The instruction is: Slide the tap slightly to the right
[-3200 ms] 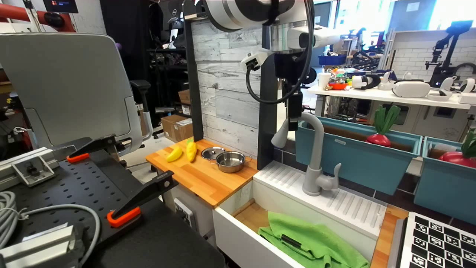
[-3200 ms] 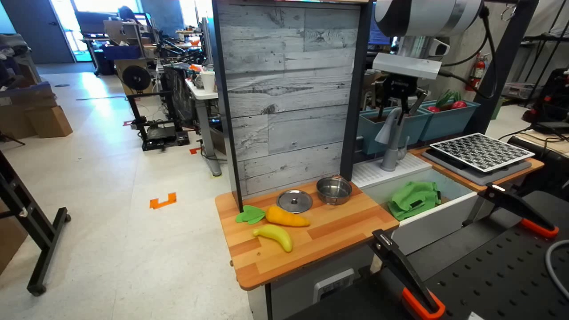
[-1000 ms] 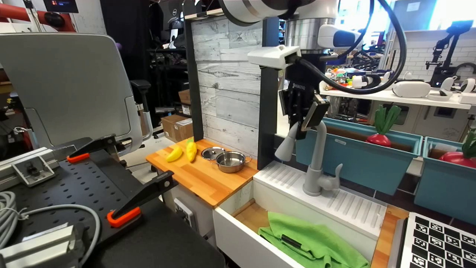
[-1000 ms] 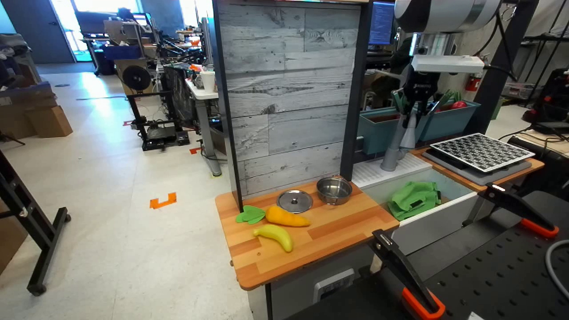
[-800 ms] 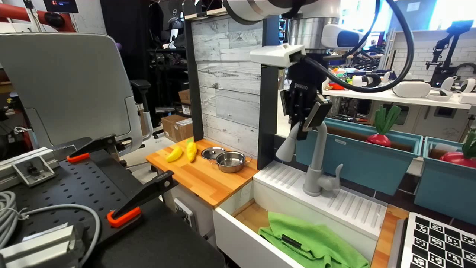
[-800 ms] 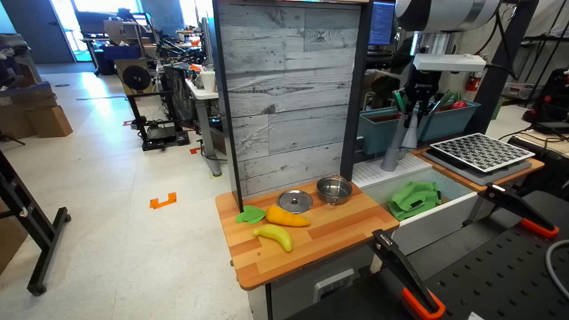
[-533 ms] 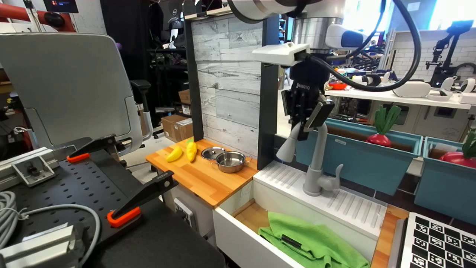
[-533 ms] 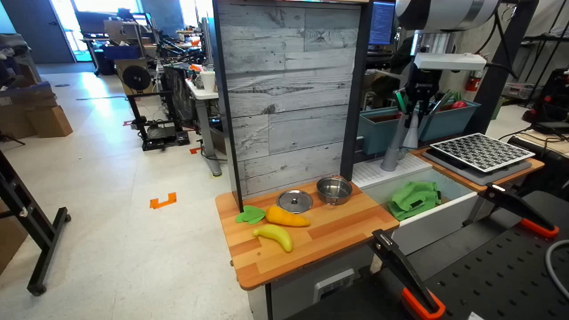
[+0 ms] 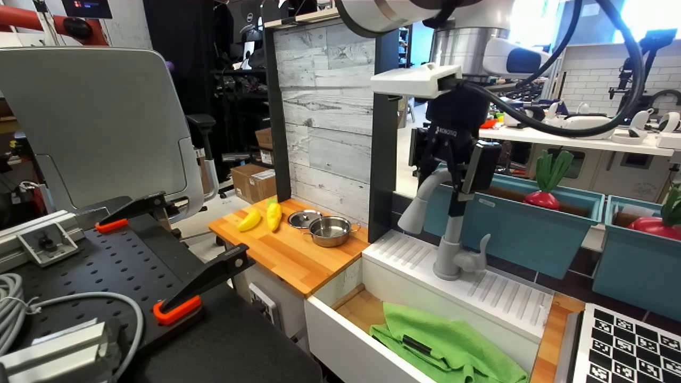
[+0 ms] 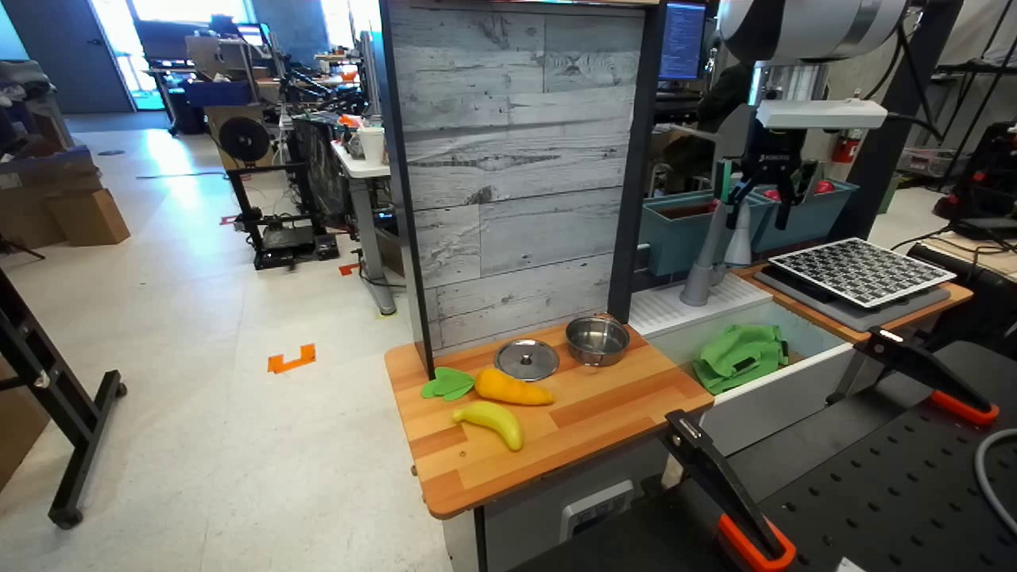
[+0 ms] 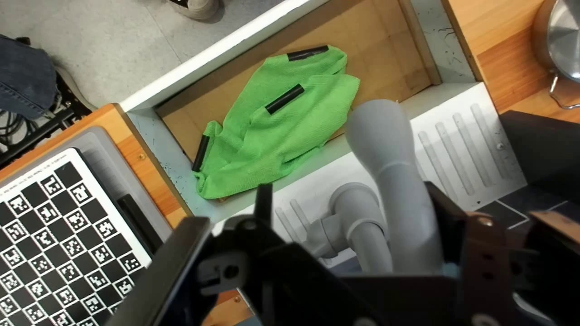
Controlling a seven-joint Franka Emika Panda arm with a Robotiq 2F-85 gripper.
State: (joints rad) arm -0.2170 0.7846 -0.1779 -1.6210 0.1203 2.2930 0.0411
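- The gripper (image 10: 757, 211) has its fingers (image 11: 263, 203) well apart now, spread wider than half a second ago, when they were drawn in around the spout (image 11: 405, 199).
- In the wrist view that spout runs between them, close by the finger on the right; whether it touches I can't tell from here.
- The tap (image 9: 450, 255) stands upright on the white ribbed ledge (image 9: 396, 250) behind the sink (image 9: 351, 348), its base in the very spot it had three seconds back.
- What has turned is the top: in an exterior view the nozzle (image 10: 740, 238) pointed to the left of the stem (image 10: 704, 262) back then, and now it hangs to the right, on the side of the checkered board (image 10: 862, 270). Against half a second ago the change is only slight.
- The arm (image 10: 802, 32) has shifted a bit further right in both exterior views, carrying the gripper with it.
- Down in the sink the green cloth (image 9: 452, 340) lies rumpled just as before, and on the wooden counter (image 10: 620, 421) the pot (image 10: 597, 342), lid (image 10: 526, 360), carrot (image 10: 512, 388) and banana (image 10: 493, 417) haven't budged.
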